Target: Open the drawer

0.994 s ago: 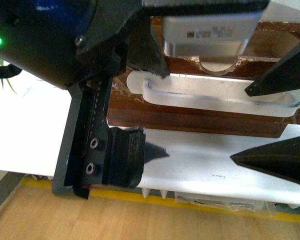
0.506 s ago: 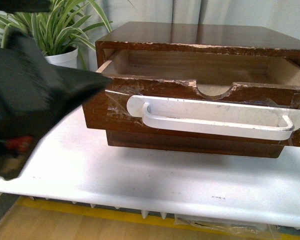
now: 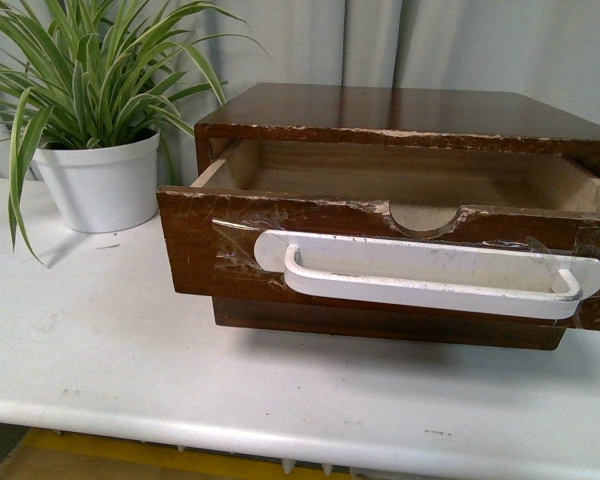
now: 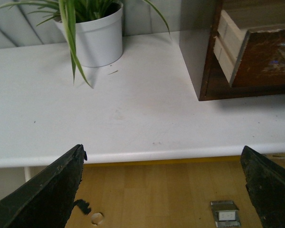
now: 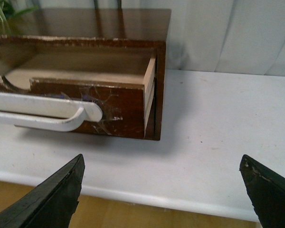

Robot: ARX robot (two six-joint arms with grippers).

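Observation:
The dark brown drawer point(image 3: 210, 250) with chipped edges stands pulled out of its wooden cabinet point(image 3: 380, 105), its light inside showing. A long white handle point(image 3: 420, 275) is taped across its front below a half-round notch point(image 3: 425, 218). No gripper shows in the front view. My left gripper point(image 4: 164, 190) is open and empty, off the table's front edge over the floor, with the drawer's corner point(image 4: 261, 59) far ahead. My right gripper point(image 5: 164, 190) is open and empty, back from the drawer's end point(image 5: 128, 107) and handle point(image 5: 47, 111), near the table's front edge.
A potted plant in a white pot point(image 3: 105, 180) stands on the white table point(image 3: 130, 360) beside the cabinet; it also shows in the left wrist view point(image 4: 97, 35). Grey curtain hangs behind. A metal floor socket point(image 4: 225, 213) sits in the wooden floor below the table edge.
Both arms have drawn back out of the front view, which they filled a second ago. The drawer stands open, its front as far out as in the frame half a second ago.

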